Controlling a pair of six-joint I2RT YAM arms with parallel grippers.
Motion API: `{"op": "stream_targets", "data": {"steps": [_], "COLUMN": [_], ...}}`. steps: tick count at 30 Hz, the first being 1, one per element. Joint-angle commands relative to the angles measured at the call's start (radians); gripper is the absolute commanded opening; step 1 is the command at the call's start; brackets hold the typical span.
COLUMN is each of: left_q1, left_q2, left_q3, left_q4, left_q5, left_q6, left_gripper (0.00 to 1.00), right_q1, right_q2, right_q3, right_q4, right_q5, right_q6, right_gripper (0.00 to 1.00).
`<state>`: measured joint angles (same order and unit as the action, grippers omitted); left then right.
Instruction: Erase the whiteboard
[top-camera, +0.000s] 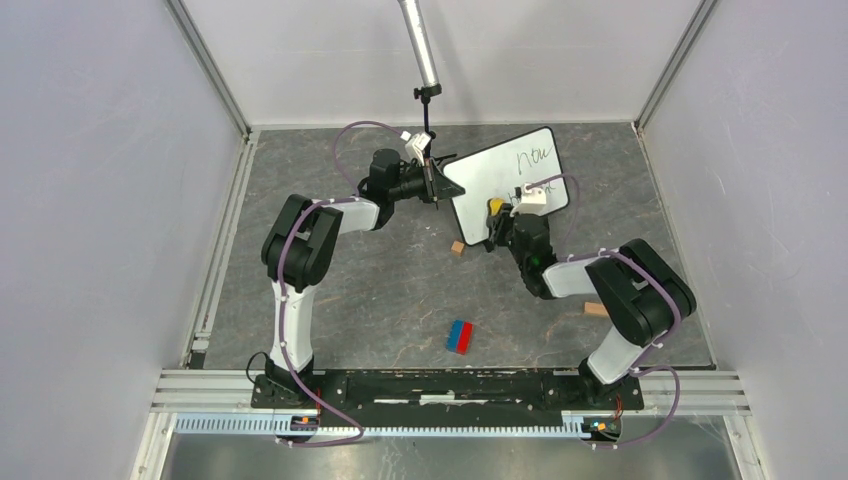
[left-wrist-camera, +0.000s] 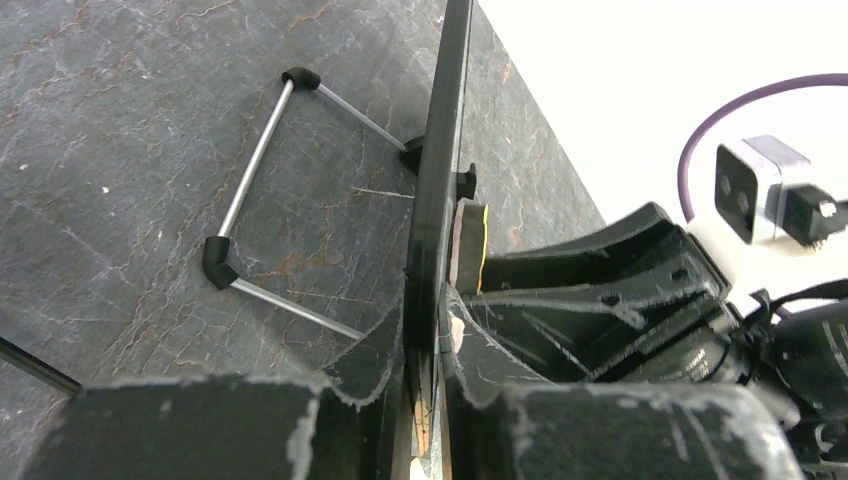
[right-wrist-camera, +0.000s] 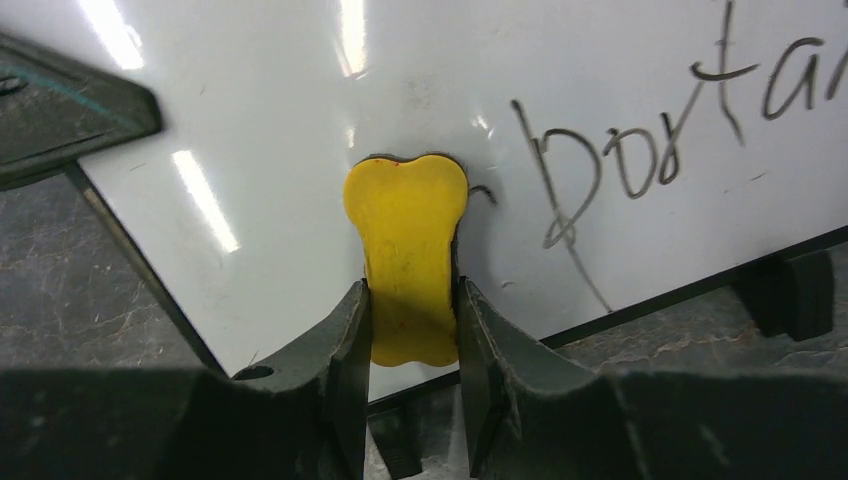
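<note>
As eraser (right-wrist-camera: 405, 262) meets whiteboard (right-wrist-camera: 250, 90) — txt (right-wrist-camera: 640, 150) shows.

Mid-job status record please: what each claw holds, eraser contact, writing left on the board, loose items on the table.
left claw: shut on the edge of the small white black-framed whiteboard
right claw: shut on the yellow bone-shaped eraser
eraser contact: flat against board face, near its lower edge
writing: black handwriting not yet erased, beside the eraser
loose items: red-and-blue block; small wooden block near the board
</note>
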<state>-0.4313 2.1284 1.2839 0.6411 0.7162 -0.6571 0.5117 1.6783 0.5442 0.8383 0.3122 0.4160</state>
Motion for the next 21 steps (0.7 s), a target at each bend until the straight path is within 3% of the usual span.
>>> {"op": "stream_targets", "data": {"steps": [1, 11, 21], "left_q1": [0.005, 0.006, 0.006], "left_q2": [0.027, 0.027, 0.033], "left_q3": [0.018, 0.017, 0.025], "left_q4": [-0.068, -0.065, -0.067], "left_q5": [-0.018, -0.017, -0.014], "left_q6": [0.013, 0.011, 0.008], "left_gripper": [0.02, 0.02, 0.02], "right_q1": [-0.115, -0.215, -0.082], "right_q2": [-0.016, -0.013, 0.000], "right_q3": [-0.003, 0.045, 0.083], "right_q4": [-0.052, -0.130, -0.013], "right_q5": [-0.039, -0.044, -0.169], "right_q6": [-0.002, -0.080, -0.179], "right_gripper": [0.19, 0.20, 0.20]}}
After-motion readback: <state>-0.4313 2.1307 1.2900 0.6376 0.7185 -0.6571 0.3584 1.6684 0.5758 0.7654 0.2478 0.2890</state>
